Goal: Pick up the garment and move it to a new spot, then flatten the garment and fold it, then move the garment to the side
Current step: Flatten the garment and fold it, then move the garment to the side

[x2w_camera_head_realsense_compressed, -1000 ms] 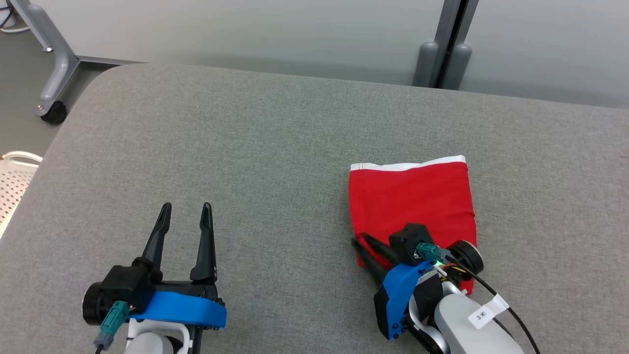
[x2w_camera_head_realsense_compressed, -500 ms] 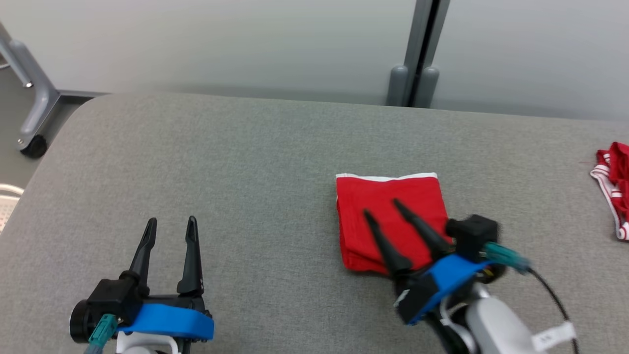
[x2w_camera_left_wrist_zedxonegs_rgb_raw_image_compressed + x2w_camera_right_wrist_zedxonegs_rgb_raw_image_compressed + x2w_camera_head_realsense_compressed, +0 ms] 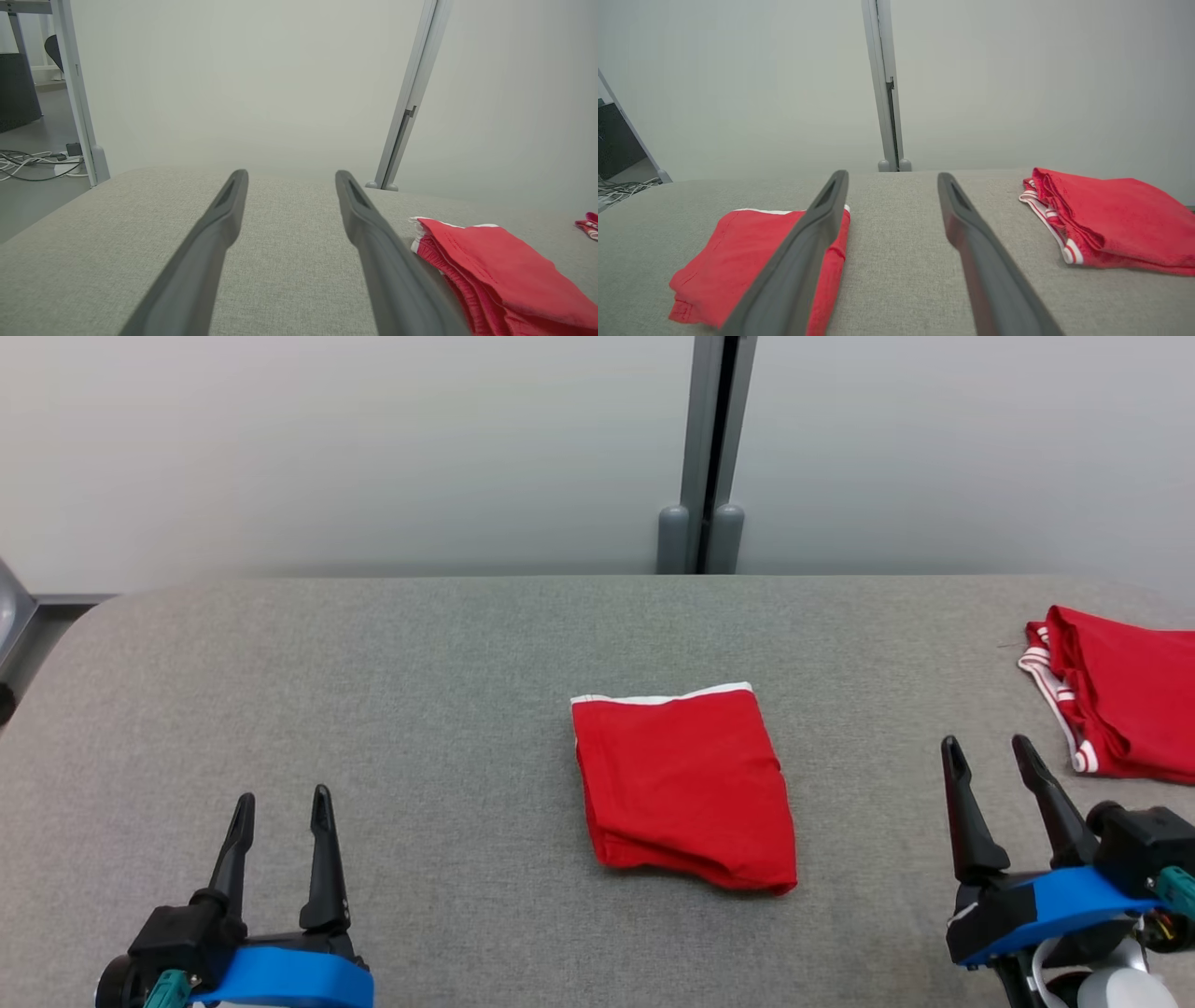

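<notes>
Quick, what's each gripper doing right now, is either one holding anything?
Left gripper: open, holding nothing.
Right gripper: open, holding nothing, away from the folded red garment.

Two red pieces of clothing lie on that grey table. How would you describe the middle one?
Start at the grey padded table; near its middle lies the folded red garment. It is a tidy rectangle with one plain white band along its far edge, unlike the rumpled stripe-trimmed garment at the right edge.

The right claw [image 3: 985, 744] has released the folded red garment [image 3: 681, 784], opened, and drawn back to its right, well apart from it. The head camera has turned, bringing a second red garment [image 3: 1125, 695] into view at right.
</notes>
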Controlling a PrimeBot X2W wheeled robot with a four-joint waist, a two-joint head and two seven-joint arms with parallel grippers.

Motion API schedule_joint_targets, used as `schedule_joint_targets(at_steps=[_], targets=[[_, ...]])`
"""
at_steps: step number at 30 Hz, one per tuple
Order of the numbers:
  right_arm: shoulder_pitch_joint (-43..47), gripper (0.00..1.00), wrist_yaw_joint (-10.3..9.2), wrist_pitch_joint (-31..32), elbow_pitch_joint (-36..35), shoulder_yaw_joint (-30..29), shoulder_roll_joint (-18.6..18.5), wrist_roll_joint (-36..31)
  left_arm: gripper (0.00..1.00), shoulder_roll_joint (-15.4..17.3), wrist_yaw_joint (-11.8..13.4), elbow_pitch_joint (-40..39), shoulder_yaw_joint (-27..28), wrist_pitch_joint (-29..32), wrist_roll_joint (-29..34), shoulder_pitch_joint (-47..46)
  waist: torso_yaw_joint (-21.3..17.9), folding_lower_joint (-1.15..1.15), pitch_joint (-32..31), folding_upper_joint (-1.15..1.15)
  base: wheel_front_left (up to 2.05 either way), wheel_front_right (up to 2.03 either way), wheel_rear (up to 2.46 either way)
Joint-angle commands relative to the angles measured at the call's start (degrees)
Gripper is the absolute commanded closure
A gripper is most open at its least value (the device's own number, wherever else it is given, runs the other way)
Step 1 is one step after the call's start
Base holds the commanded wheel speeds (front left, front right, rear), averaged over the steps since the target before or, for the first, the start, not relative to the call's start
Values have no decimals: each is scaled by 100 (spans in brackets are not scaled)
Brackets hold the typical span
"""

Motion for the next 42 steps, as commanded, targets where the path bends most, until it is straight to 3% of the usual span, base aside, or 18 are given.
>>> schedule_joint_targets(at_steps=[1,33,37,42], targets=[[114,0,3,-22,31,-29,-10,-13,0,27,35,3,18,-25,15,81,-77,0,-90,0,0,0,0],[274,0,3,161,274,305,-10,145,0,123,64,436,37,-15,15,10,-186,0,-235,0,0,0,0],[-95,0,3,569,304,390,-11,210,0,148,86,492,36,71,-16,-60,-191,0,-175,0,0,0,0],[-844,0,3,1822,658,481,-10,360,0,207,89,502,-12,232,-21,-277,-163,0,12,0,0,0,0]])
